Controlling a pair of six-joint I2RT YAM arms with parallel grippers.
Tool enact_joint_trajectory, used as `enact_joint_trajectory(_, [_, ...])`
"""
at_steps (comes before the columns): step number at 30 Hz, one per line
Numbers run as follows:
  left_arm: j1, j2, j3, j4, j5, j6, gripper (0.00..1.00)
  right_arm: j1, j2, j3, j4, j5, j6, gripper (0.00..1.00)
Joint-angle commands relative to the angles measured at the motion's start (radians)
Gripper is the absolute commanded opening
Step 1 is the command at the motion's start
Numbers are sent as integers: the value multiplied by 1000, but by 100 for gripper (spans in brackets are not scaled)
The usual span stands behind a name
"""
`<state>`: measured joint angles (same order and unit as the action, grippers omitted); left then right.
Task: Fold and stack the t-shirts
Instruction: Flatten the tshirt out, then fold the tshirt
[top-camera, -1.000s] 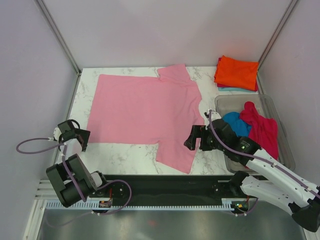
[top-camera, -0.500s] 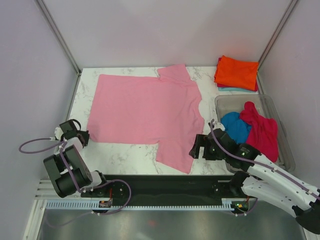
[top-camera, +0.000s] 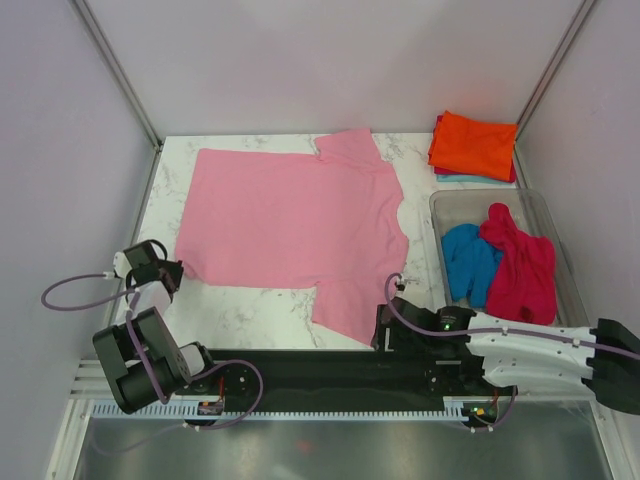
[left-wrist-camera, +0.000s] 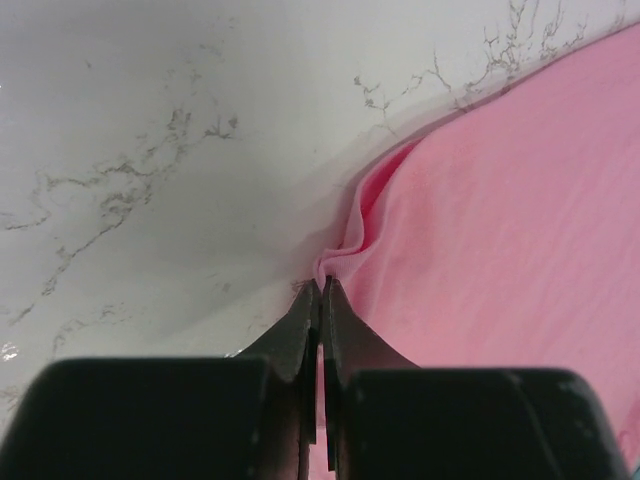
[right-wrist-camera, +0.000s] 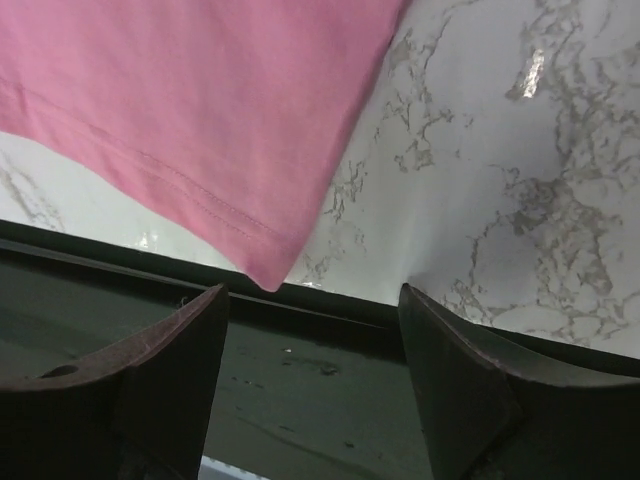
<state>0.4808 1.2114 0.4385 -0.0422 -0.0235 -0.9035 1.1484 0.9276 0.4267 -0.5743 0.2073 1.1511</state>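
Observation:
The light pink t-shirt (top-camera: 290, 215) lies spread flat on the marble table, one sleeve pointing at the near edge. My left gripper (top-camera: 168, 272) sits at the shirt's near left corner. In the left wrist view its jaws are shut (left-wrist-camera: 322, 286) on a puckered bit of the pink hem (left-wrist-camera: 350, 240). My right gripper (top-camera: 384, 330) hovers low at the table's near edge beside the sleeve. Its fingers (right-wrist-camera: 170, 360) stand open around nothing, and the sleeve's corner (right-wrist-camera: 268, 272) lies just beyond them.
A folded orange t-shirt (top-camera: 474, 143) rests on a pale blue one (top-camera: 458, 178) at the back right. A clear bin (top-camera: 441, 205) on the right holds a bright blue t-shirt (top-camera: 468, 258) and a crimson-pink one (top-camera: 522, 265). A black rail (top-camera: 320, 365) runs along the near edge.
The left gripper has shut on the shirt's near left corner. The right arm has swung down and toward the near edge, to the sleeve corner, its jaws narrowing a little.

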Motion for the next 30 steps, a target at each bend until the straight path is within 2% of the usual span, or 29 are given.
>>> enact_joint_trajectory(1, [-5, -33, -18, 18, -13, 15, 2, 39, 115, 47, 105, 64, 55, 75])
enact_joint_trajectory(8, [-7, -41, -18, 13, 0, 17, 2, 57, 220, 50, 160, 81, 67, 65])
enact_joint_trajectory(11, [-4, -53, -26, 13, -7, 17, 2, 57, 234, 56, 156, 80, 64, 56])
enact_joint_trajectory(13, [-5, -64, -24, 10, -10, 17, 2, 59, 246, 58, 152, 78, 64, 45])
enact_joint_trajectory(14, [-4, -65, -24, 5, -12, 15, 2, 59, 249, 60, 152, 83, 64, 36])
enact_joint_trajectory(17, [-5, -87, -17, -21, -13, 15, 2, 63, 244, 57, 152, 89, 64, 17])
enact_joint_trajectory(18, [-7, -96, 0, -36, -10, 17, 2, 65, 229, 57, 142, 96, 64, 1])
enact_joint_trajectory(22, [-5, -165, 86, -157, -33, 67, 2, 70, 127, 98, 13, 165, 76, 0])
enact_joint_trajectory(25, [-2, -191, 186, -249, -26, 138, 2, 70, 38, 200, -120, 262, 56, 0])
enact_joint_trajectory(30, [-2, -86, 372, -372, 127, 323, 2, 59, 72, 435, -216, 336, -65, 0])
